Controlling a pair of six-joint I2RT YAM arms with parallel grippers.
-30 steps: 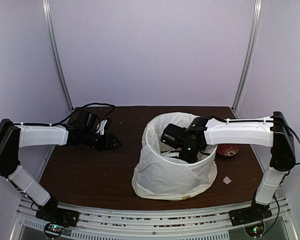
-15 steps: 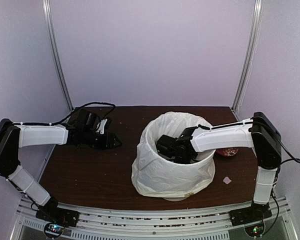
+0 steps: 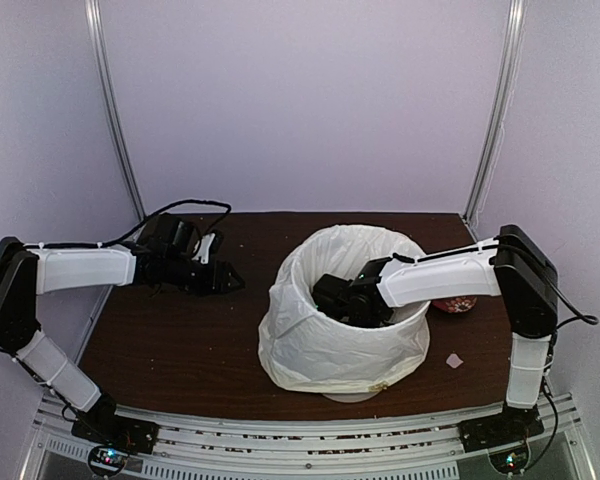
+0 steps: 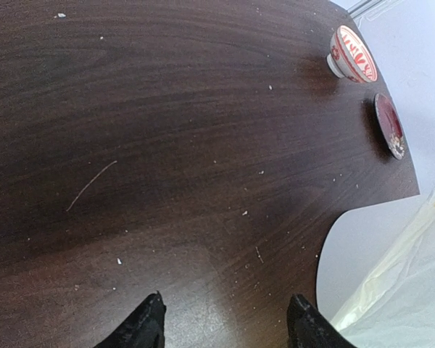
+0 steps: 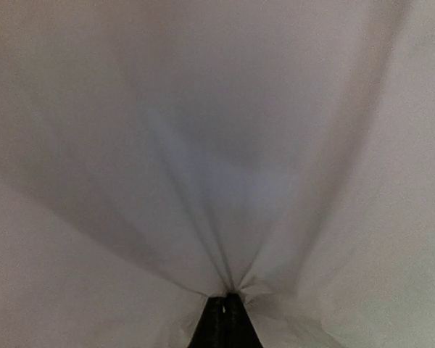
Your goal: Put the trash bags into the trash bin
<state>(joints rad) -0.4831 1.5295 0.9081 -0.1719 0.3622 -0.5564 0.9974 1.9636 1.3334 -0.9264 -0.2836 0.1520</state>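
While the right gripper (image 5: 225, 313) is pinched shut on a gather of the trash bag (image 3: 320, 345) inside the trash bin (image 3: 352, 397), the bag already drapes over the rim, so only seating the liner seems left, with the left gripper (image 4: 226, 315) half-open, empty, well apart.

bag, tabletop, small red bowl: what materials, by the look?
Trash bag: thin plastic film, translucent white, faintly cream; it crinkles and gathers into fine folds. Tabletop: dark wood grain, probably laminate or veneer, semi-matte with soft glare. Bowl: likely glazed ceramic, white with red pattern; plastic is possible.
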